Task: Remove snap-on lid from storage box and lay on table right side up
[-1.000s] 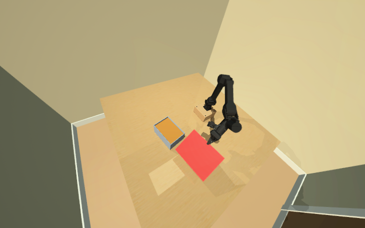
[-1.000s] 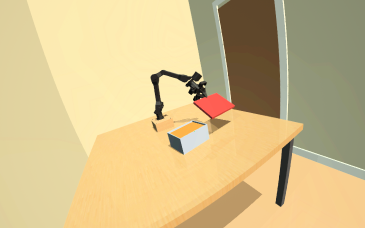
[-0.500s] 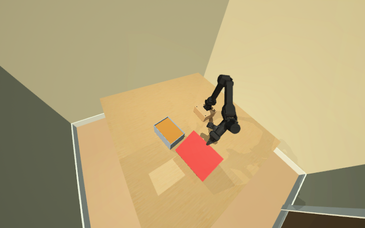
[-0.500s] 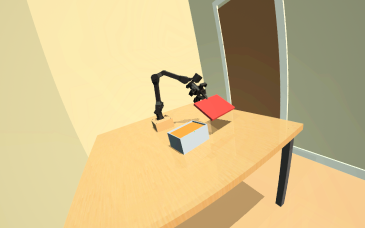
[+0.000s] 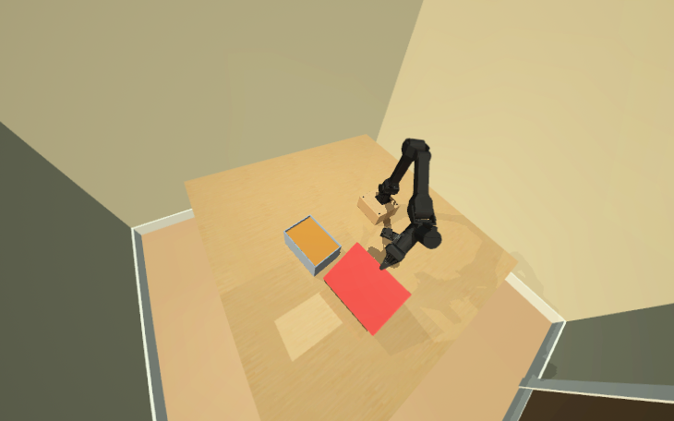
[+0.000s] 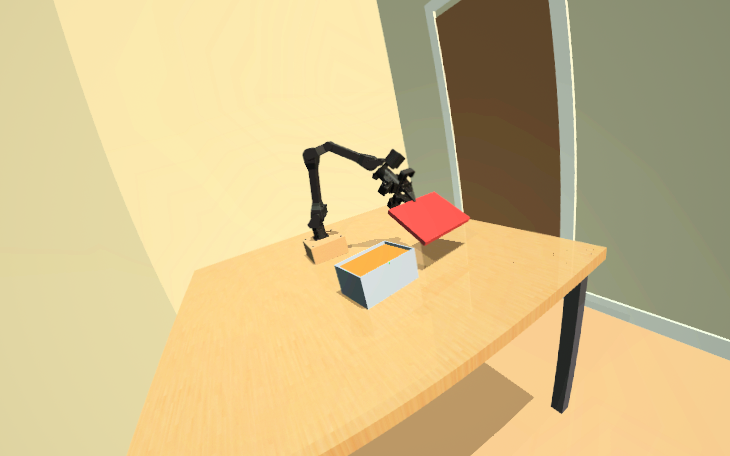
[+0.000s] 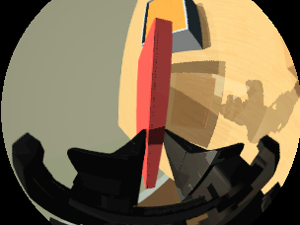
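The red lid (image 5: 367,288) (image 6: 429,218) (image 7: 161,84) is off the box and held in the air above the table, tilted, its plain red face up. My gripper (image 5: 381,265) (image 6: 411,200) (image 7: 154,132) is shut on one edge of the lid, with one finger on each face. The storage box (image 5: 301,253) (image 6: 391,277) (image 7: 187,40) is grey-white and stands upright and open on the table, orange inside. In the exterior view the box is in front and to the left of the lid. The lid's underside is mostly hidden.
The wooden table (image 5: 256,187) (image 6: 254,339) carries the box and the arm's base block (image 5: 373,210) (image 6: 325,249). The lid's shadow falls on the table beside the box. A pale bright patch (image 5: 308,327) shows on the table in the top view.
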Tool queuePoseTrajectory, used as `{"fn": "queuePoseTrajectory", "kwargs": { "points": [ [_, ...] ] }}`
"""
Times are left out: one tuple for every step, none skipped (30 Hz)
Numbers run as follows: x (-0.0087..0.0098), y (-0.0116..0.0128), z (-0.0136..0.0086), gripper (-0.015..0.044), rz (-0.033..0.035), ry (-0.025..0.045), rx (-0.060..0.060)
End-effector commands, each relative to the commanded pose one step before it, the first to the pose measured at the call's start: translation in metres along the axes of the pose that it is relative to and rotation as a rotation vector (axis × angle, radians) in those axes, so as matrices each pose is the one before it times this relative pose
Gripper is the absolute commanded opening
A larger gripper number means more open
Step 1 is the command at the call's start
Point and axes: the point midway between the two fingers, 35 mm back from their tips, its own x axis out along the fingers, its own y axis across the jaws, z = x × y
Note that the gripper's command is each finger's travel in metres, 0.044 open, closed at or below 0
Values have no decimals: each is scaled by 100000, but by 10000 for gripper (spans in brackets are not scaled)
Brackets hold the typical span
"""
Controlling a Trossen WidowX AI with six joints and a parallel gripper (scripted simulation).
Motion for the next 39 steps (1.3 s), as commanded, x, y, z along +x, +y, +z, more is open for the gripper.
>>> {"fn": "queuePoseTrajectory", "kwargs": {
  "points": [
    [202,-164,-15,0,338,34,-103],
    [51,-62,0,0,0,0,0],
    [51,-62,0,0,0,0,0],
    [51,-62,0,0,0,0,0],
    [51,-62,0,0,0,0,0],
    [51,-62,0,0,0,0,0],
    [51,-62,0,0,0,0,0],
    [51,-62,0,0,0,0,0],
    [51,-62,0,0,0,0,0],
    [51,-62,0,0,0,0,0],
    [51,-62,0,0,0,0,0],
    [51,-62,0,0,0,0,0],
    [51,-62,0,0,0,0,0],
    [51,-62,0,0,0,0,0],
    [51,-62,0,0,0,0,0],
    [51,-62,0,0,0,0,0],
    [51,-62,0,0,0,0,0],
    [51,-62,0,0,0,0,0],
    [51,-62,0,0,0,0,0],
    [51,-62,0,0,0,0,0],
    [51,-62,0,0,0,0,0],
    [51,-62,0,0,0,0,0],
    [51,-62,0,0,0,0,0],
    [51,-62,0,0,0,0,0],
    [51,-62,0,0,0,0,0],
    [51,-62,0,0,0,0,0],
    [51,-62,0,0,0,0,0],
    [51,-62,0,0,0,0,0],
    [51,-62,0,0,0,0,0],
    [51,-62,0,0,0,0,0],
    [51,-62,0,0,0,0,0],
    [51,-62,0,0,0,0,0],
    [51,-62,0,0,0,0,0],
    [51,-62,0,0,0,0,0],
    [51,-62,0,0,0,0,0],
    [51,-62,0,0,0,0,0],
    [51,-62,0,0,0,0,0],
    [51,-62,0,0,0,0,0],
    [51,-62,0,0,0,0,0]
  ]
}}
